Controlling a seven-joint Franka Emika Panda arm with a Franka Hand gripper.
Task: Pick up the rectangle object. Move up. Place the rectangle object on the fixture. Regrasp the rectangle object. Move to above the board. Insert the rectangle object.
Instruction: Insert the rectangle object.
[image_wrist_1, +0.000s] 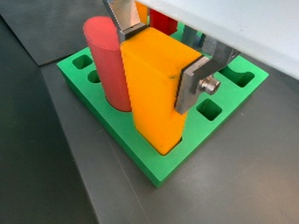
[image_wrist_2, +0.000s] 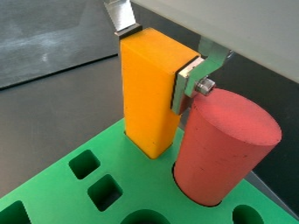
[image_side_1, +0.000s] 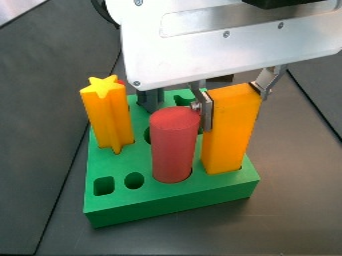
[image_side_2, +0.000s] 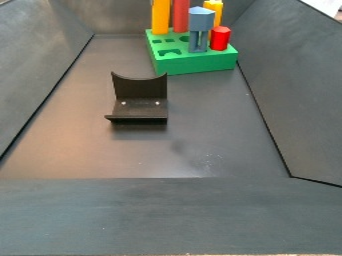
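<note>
The orange-yellow rectangle object (image_wrist_1: 158, 96) stands upright with its lower end in a hole of the green board (image_wrist_1: 146, 157), next to the red cylinder (image_wrist_1: 107, 66). My gripper (image_wrist_1: 160, 61) is over the board, with a finger against each side of the block's top end. It is shut on the block. Both show in a wrist view, gripper (image_wrist_2: 155, 61) and block (image_wrist_2: 146, 105), and in a side view, gripper (image_side_1: 238, 97) and block (image_side_1: 227, 135). The block's top stands higher than the cylinder (image_side_1: 174, 145). The dark fixture (image_side_2: 136, 100) sits empty on the floor, well away from the board (image_side_2: 187, 62).
An orange-yellow star-shaped post (image_side_1: 107, 115) stands midway along the board's left edge. Several small holes (image_side_1: 134, 182) in the board are empty. A grey-blue peg (image_side_2: 201, 20) stands among the pieces. Dark sloping walls (image_side_2: 47, 90) enclose the floor.
</note>
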